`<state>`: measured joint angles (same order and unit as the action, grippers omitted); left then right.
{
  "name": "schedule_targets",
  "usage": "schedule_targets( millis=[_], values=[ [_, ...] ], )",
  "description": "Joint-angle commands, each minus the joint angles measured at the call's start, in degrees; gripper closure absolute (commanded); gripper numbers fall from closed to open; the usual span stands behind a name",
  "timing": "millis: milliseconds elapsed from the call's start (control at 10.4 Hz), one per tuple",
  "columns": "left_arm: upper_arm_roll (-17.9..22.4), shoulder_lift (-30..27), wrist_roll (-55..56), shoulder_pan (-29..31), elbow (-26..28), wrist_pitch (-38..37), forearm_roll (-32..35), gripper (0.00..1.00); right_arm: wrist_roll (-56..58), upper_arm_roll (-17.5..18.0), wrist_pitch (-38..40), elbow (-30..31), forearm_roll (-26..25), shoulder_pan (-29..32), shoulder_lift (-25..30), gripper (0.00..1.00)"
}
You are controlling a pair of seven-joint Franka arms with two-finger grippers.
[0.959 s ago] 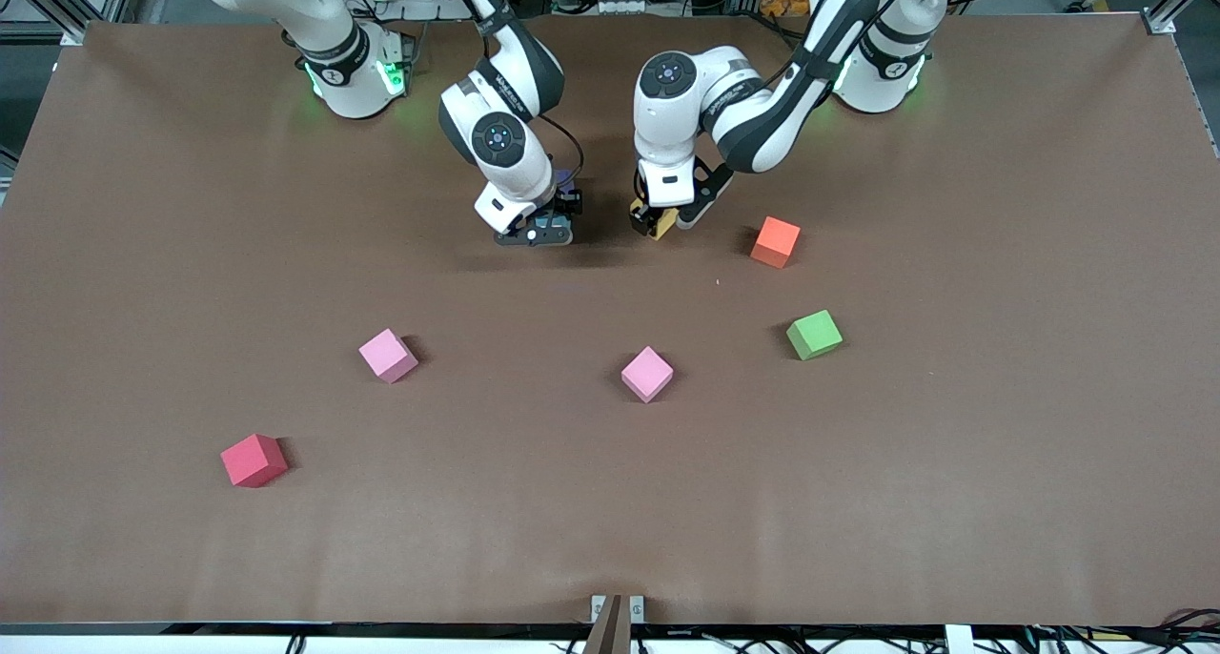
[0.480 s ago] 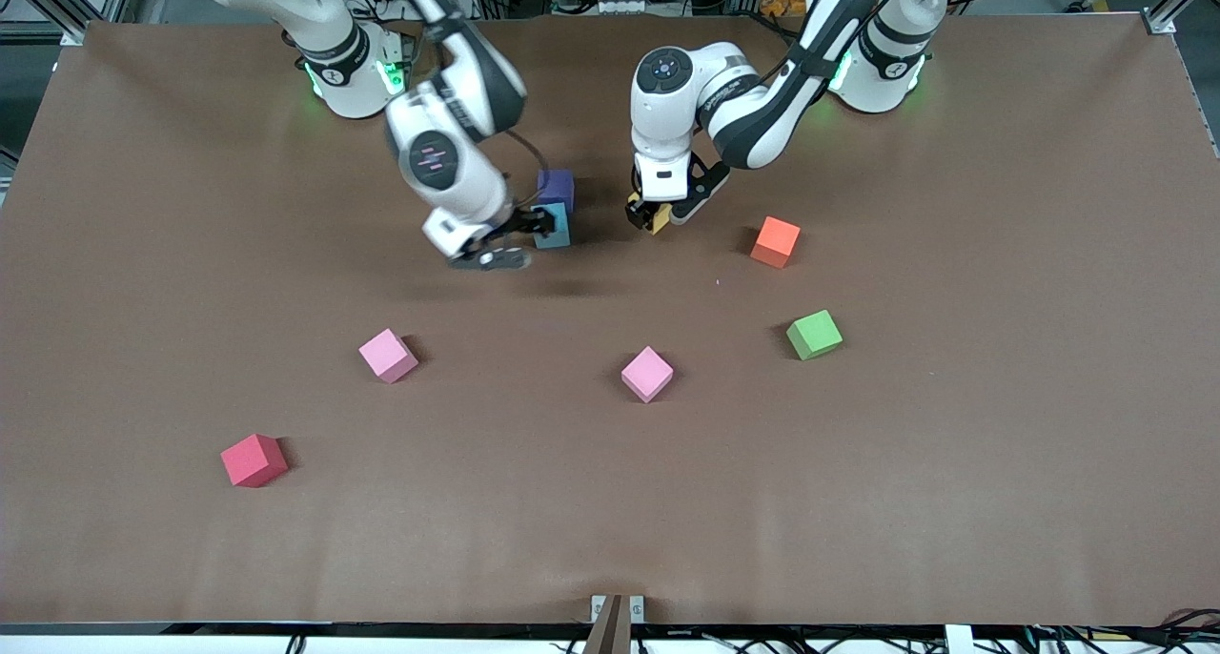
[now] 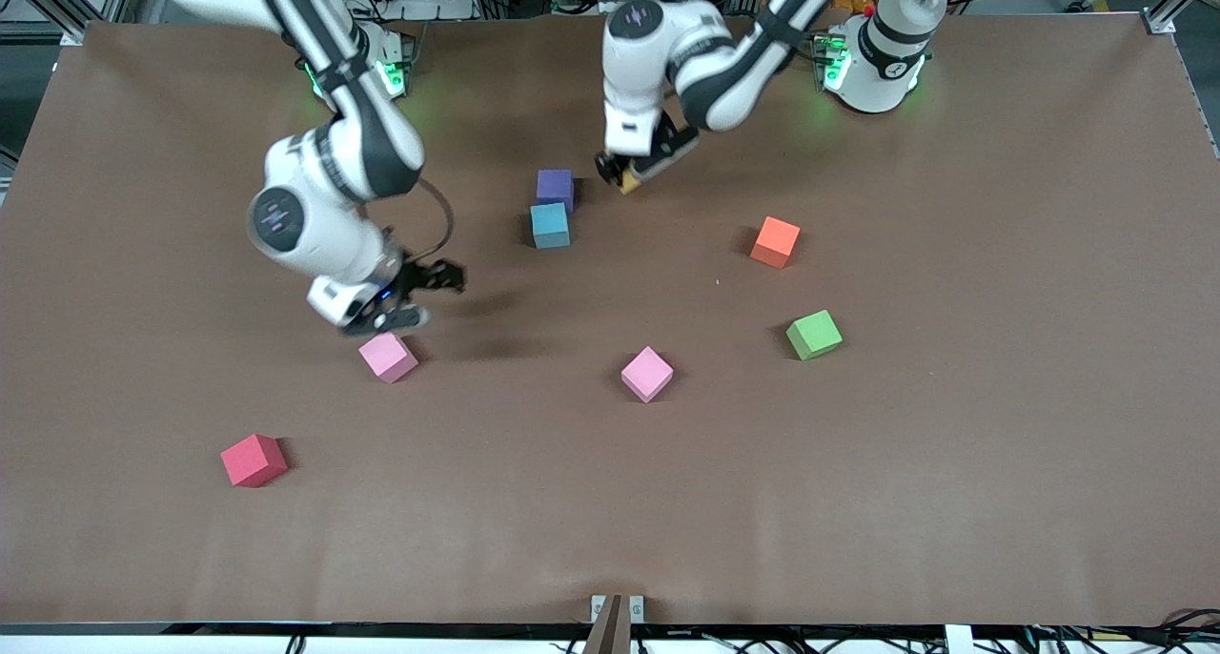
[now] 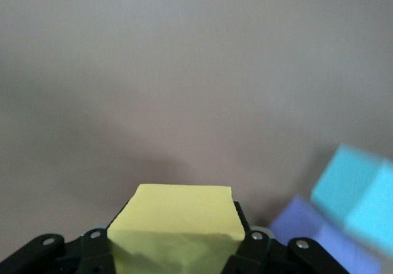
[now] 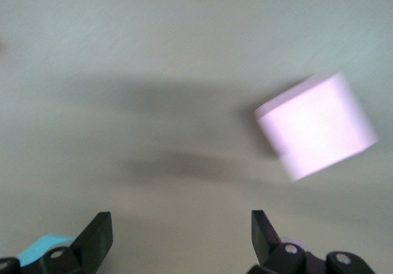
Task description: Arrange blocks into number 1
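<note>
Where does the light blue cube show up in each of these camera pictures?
Front view: the light blue cube sits on the table, touching the purple cube, nearer the camera than it.
Left wrist view: it shows at the picture's edge, beside the purple cube, past the yellow cube held in the left tool.
Right wrist view: only a sliver shows, by the open right tool.
Shared landmark: the purple cube, in the front and left wrist views.

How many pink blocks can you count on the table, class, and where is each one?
2. One pink block lies beneath the right gripper, toward the right arm's end. The other pink block sits mid-table, nearer the front camera than the light blue block. None seems hidden.
</note>
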<state>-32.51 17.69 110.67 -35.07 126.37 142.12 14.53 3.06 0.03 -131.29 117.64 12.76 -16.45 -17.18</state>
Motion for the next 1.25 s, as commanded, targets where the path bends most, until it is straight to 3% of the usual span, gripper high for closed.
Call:
schedule_targets(
  millis=[0,288,672,1151],
  values=[
    [-7.1,0.1,-1.1,-0.6,-0.5,-1.2,1.4,1.00,6.2,0.8,0.9,-11.0,-9.1,5.4,-9.5,0.00],
    [-7.8,7.3,-5.4,-4.7,-7.1,-1.3,10.6,1.00,10.3,0.5,0.4,-15.1,-12.3,6.1,-13.0,0.00],
    [-6.7,17.8,-19.3,-4.8,-20.1,-8.8,11.6,1.00,10.5,0.5,0.9,-14.5,-12.1,5.7,-13.6,0.00],
    [-5.0,21.7,-27.0,-5.6,-24.2,-10.5,11.8,1.00,13.6,0.5,0.7,-12.2,-11.8,4.8,-14.1,0.00]
  ],
)
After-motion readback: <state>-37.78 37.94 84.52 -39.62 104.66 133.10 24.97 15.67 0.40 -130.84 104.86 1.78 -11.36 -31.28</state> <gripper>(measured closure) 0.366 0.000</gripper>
